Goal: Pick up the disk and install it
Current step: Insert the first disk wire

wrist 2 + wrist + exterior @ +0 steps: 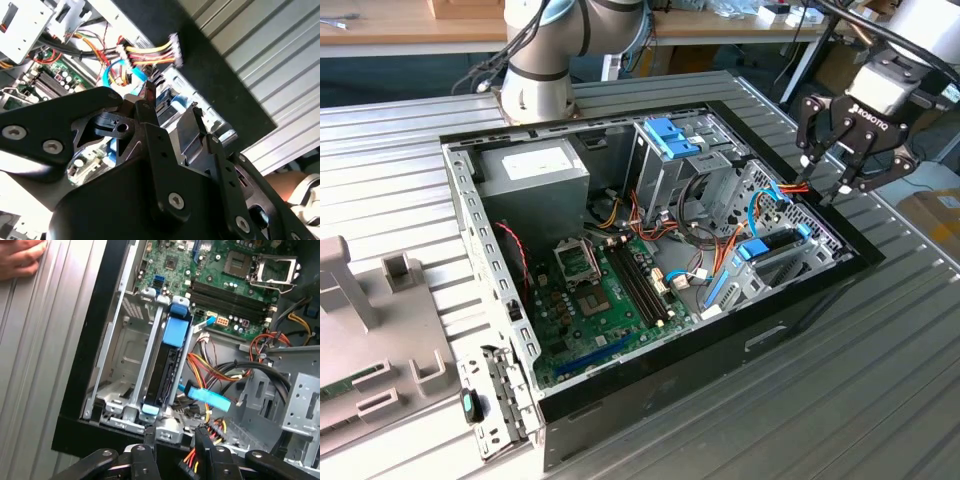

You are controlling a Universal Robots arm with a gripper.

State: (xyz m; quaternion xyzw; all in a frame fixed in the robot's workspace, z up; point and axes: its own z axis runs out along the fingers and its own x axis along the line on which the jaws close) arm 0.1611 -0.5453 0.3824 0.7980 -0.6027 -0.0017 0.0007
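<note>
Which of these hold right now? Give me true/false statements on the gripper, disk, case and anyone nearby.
1. The gripper is open and holds nothing. True.
2. The disk lies on the table outside the computer case. False: it sits on edge in the metal drive cage inside the case, with its light-blue rails along it.
3. A person's hand is on the ribbed metal table beside the case. True.
4. The case is closed by its side panel. False: it lies open, and the green motherboard and cables show.
</note>
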